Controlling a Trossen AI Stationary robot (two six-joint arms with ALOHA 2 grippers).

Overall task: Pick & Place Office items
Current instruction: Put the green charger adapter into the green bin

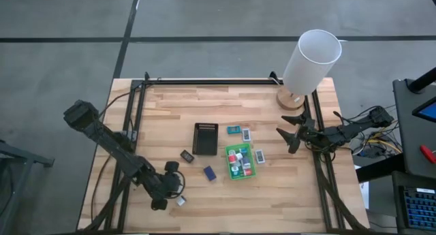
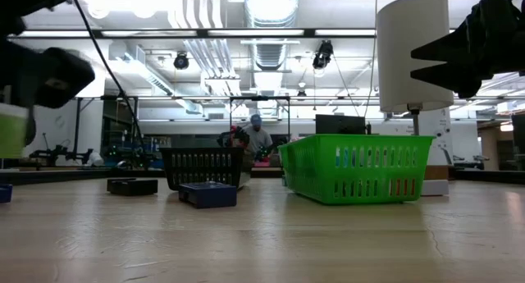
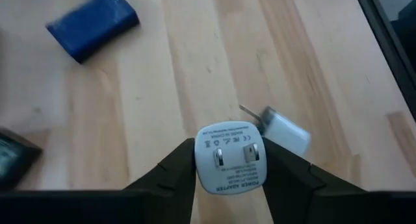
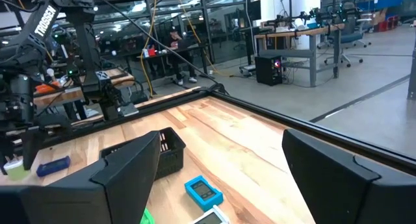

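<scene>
Fingers of the left gripper are closed narrowly on a white power adapter, which is held between them above the wooden table near its front-left part. A second white plug piece is seen lying on the wood just beside the held one, and a dark blue block lies farther off on the boards.

From above, the green tray is found near the table's middle, with several small white, red and teal pieces inside it — the black ribbed tray stands just to its left. A teal packet and a small white packet lie just behind the green tray, another white packet just to its right, and a black piece near the black tray's front corner.

The right gripper is held above the table's right side, well apart from every item; its fingers are spread wide and nothing is between them. A white cylindrical lamp stands at the far right corner.
</scene>
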